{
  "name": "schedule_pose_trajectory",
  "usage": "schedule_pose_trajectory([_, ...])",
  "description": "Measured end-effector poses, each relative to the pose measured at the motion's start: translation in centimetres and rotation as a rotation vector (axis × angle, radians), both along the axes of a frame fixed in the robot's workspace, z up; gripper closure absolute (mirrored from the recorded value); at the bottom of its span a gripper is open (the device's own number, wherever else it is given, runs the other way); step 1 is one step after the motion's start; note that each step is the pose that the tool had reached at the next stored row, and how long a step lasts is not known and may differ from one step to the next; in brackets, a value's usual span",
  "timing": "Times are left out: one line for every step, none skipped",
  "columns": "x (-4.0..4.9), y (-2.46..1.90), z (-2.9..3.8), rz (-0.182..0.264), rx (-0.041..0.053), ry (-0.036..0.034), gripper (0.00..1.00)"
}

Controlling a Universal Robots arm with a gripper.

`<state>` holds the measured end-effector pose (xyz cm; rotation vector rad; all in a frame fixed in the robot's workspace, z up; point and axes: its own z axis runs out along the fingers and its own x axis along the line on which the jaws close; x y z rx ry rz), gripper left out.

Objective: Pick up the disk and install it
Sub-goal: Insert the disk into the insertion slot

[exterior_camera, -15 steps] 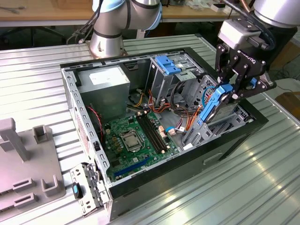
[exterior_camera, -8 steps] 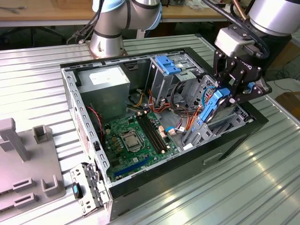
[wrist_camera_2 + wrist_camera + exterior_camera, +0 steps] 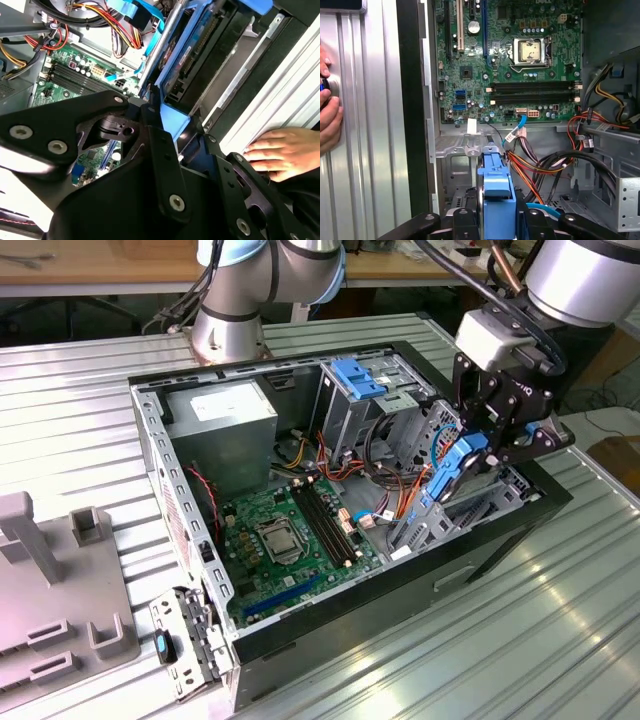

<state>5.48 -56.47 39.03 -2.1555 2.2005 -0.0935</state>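
The tool [image 3: 488, 435] is closed on the disk [image 3: 463, 462], its fingers pressed against the blue carrier's two sides in the first wrist view [image 3: 497, 192]. The disk is held on edge, tilted, over the drive bay at the open computer case's [image 3: 150, 440] corner on the exterior view's right. It may already touch the bay's rails, but that is hard to tell. A person's hand [image 3: 280, 150] rests on the ribbed tabletop [image 3: 560, 620] beside the case.

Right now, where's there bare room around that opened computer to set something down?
Bare: the ribbed table along the computer case's black wall, though a person's hand rests there, and the strip between case and grey fixture. Crowded: the drive-bay corner, where the gripper holds the disk among cables.
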Motion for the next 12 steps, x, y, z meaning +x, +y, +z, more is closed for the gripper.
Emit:
schedule_pose_trajectory([0.0, 0.0, 0.0, 0.0, 0.0001, 0.0, 0.62])
schedule_pose_trajectory([0.0, 0.0, 0.0, 0.0, -0.0001, 0.0, 0.56])
schedule_pose_trajectory([0.0, 0.0, 0.0, 0.0, 0.0001, 0.0, 0.56])
schedule_pose_trajectory([0.0, 0.0, 0.0, 0.0, 0.0, 0.0, 0.56])
schedule_pose_trajectory([0.0, 0.0, 0.0, 0.0, 0.0, 0.0, 0.56])
schedule_pose_trajectory([0.0, 0.0, 0.0, 0.0, 0.0, 0.0001, 0.56])
schedule_pose_trajectory([0.0, 0.0, 0.0, 0.0, 0.0, 0.0, 0.56])
schedule_pose_trajectory([0.0, 0.0, 0.0, 0.0, -0.0001, 0.0, 0.58])
schedule_pose_trajectory([0.0, 0.0, 0.0, 0.0, -0.0001, 0.0, 0.64])
schedule_pose_trajectory([0.0, 0.0, 0.0, 0.0, 0.0, 0.0, 0.64])
schedule_pose_trajectory([0.01, 0.0, 0.0, 0.0, -0.0001, 0.0, 0.71])
schedule_pose_trajectory([0.2, 0.01, 0.0, 0.0, -0.0001, 0.0002, 0.76])
